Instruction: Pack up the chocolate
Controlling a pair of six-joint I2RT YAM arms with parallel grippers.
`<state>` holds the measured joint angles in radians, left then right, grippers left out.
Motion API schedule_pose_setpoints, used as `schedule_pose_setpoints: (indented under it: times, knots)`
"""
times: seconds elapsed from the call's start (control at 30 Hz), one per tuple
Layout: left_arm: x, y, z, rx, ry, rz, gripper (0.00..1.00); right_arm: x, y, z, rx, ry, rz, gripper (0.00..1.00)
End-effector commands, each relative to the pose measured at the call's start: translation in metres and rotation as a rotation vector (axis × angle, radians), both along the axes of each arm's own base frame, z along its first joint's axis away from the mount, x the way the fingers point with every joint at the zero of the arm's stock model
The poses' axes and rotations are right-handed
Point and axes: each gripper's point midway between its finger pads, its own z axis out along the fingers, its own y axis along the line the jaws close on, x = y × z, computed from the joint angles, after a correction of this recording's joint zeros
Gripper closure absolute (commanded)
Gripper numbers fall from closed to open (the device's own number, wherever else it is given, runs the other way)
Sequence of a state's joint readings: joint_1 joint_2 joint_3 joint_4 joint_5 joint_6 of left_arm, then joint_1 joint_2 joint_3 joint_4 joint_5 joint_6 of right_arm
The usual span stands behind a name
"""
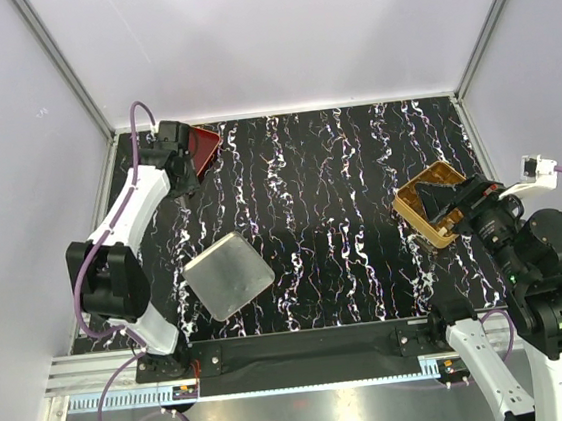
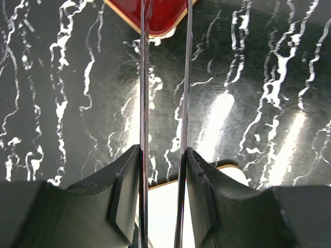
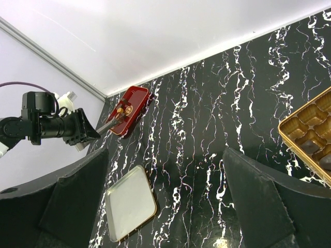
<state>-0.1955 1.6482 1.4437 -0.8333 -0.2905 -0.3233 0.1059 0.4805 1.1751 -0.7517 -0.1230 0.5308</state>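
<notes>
- The left hand (image 2: pixel 163 155), stretched to the far left corner of the table (image 1: pixel 340 194), is partly closed on a pair of thin tongs (image 2: pixel 144 93), with one finger pressing each blade from outside.
- The tongs point at the red tray (image 3: pixel 137 98), and their tips lie over its near corner. Whether they touch anything there cannot be told.
- The chocolate (image 3: pixel 124 109) lies as a small cluster of pieces in the red tray. A couple of dark pieces also sit in compartments of the gold box (image 1: pixel 415 219) on the right side of the table.
- The right hand (image 3: pixel 165 206) is wide open, holds nothing and hangs over the gold box.
- A silver lid (image 1: pixel 229 274) lies flat and turned at an angle at the front left of the table. It is well apart from both the tray and the box.
- The table is glossy black with white marble veins and catches bright streaks of light.
- Plain white walls (image 1: pixel 272 30) close in three sides, with aluminium posts (image 1: pixel 62 65) running to the far corners.
</notes>
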Motion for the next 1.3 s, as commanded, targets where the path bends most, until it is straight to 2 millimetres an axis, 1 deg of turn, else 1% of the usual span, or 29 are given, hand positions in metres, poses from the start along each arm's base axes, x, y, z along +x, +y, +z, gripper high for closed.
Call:
schedule_pose_setpoints:
  times: [0.0, 0.2, 0.3, 0.33, 0.37, 0.43, 0.5, 0.53, 0.83, 0.97, 1.27]
  knots:
    - [0.019, -0.008, 0.010, -0.033, -0.081, -0.009, 0.59, 0.003, 0.002, 0.006, -0.013, -0.033, 0.011, 0.00]
    - [0.030, 0.002, 0.001, -0.005, -0.066, 0.028, 0.59, 0.006, 0.000, 0.003, -0.025, -0.028, 0.002, 0.00]
    - [0.036, 0.002, 0.003, -0.014, -0.079, 0.030, 0.59, 0.008, -0.001, 0.001, -0.026, -0.022, -0.002, 0.00]
    - [0.039, 0.001, 0.000, -0.016, -0.074, 0.028, 0.59, 0.008, 0.000, 0.002, -0.025, -0.023, -0.001, 0.00]
    - [0.041, 0.001, 0.003, -0.018, -0.080, 0.030, 0.59, 0.009, 0.000, 0.001, -0.026, -0.022, 0.000, 0.00]
    - [0.045, 0.002, -0.001, -0.015, -0.070, 0.035, 0.59, 0.011, 0.000, 0.000, -0.026, -0.019, -0.002, 0.00]
    - [0.049, 0.003, -0.001, -0.016, -0.072, 0.041, 0.59, 0.013, 0.000, 0.001, -0.028, -0.019, -0.002, 0.00]
    - [0.049, 0.006, -0.004, -0.010, -0.063, 0.052, 0.59, 0.013, 0.000, 0.001, -0.027, -0.021, -0.002, 0.00]
    - [0.059, 0.016, -0.008, 0.019, -0.054, 0.085, 0.59, 0.018, -0.001, -0.001, -0.038, -0.015, -0.007, 0.00]
    - [0.063, 0.017, -0.005, 0.023, -0.063, 0.087, 0.59, 0.020, -0.001, -0.001, -0.038, -0.013, -0.007, 0.00]
    - [0.072, 0.022, -0.007, 0.042, -0.058, 0.098, 0.59, 0.023, -0.001, -0.005, -0.047, -0.006, -0.011, 0.00]
